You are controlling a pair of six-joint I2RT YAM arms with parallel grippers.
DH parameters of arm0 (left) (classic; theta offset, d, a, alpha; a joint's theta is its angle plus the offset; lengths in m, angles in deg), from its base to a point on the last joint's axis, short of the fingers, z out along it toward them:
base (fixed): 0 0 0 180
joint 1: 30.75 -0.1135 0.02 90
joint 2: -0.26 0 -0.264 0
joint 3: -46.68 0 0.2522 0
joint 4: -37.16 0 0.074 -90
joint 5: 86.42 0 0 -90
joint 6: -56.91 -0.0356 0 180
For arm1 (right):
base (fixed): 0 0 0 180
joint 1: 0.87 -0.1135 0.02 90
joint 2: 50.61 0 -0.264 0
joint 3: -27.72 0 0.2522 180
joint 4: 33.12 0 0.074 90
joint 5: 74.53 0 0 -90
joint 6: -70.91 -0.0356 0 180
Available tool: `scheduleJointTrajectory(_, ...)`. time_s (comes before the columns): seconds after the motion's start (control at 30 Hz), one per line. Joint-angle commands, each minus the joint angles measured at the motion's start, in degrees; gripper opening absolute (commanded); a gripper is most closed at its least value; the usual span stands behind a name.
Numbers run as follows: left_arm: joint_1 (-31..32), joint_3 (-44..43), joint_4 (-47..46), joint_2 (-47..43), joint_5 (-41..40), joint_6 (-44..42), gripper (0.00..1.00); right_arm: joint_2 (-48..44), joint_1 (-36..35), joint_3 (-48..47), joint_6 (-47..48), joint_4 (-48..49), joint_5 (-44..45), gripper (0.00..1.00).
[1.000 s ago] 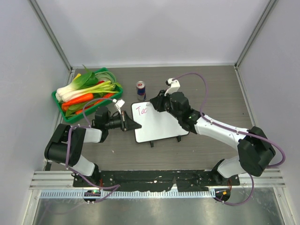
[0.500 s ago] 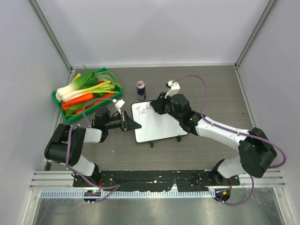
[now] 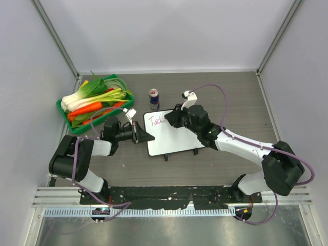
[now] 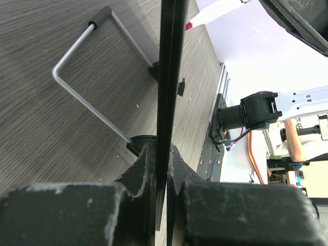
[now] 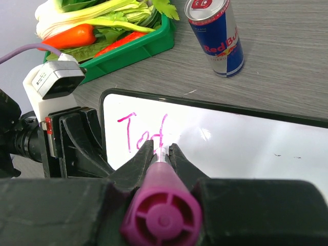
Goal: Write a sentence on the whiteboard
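Small white rectangular whiteboard (image 3: 177,136): its left edge is pinched tight between the left gripper (image 4: 160,154) fingers, while the right gripper (image 5: 161,148) clamps a pink marker (image 5: 160,218), tip touching the pink handwritten sentence (image 5: 138,132), reading "Tod", at the whiteboard's far-left corner

Whiteboard (image 3: 174,136): mid-table, between the 2 arms
Sentence (image 5: 141,132): on its far left corner
Can (image 3: 154,98): just behind that corner
Tray (image 5: 128,56): left of the can, holding vegetables (image 3: 95,97)
Left gripper (image 3: 148,138): on the board's left edge
Right gripper (image 5: 161,151): with marker (image 5: 160,205), over the sentence
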Motion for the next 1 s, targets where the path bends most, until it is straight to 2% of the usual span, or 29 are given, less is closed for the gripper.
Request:
scheduleJointTrajectory(0.0, -0.16, -0.58, 2.98, 1.2, -3.8, -1.77, 0.0, -1.39, 0.2, 1.01, 0.39, -1.31, 0.62, 0.01)
scheduleJointTrajectory(0.3, -0.16, -0.49, 2.89, 1.12, -3.8, -1.86, 0.0, -3.06, 0.29, -0.31, -0.84, -1.83, 0.27, 0.0)
scheduleJointTrajectory(0.6, -0.07, -0.49, 2.89, 1.03, -3.71, -1.86, 0.0, -5.35, 0.2, -2.15, -0.75, -1.84, 4.4, 0.01)
scheduleJointTrajectory(0.97, -0.16, -0.49, 2.89, 1.12, -3.71, -1.77, 0.0, -2.36, 0.73, -2.42, -1.8, -0.69, 5.1, 0.01)
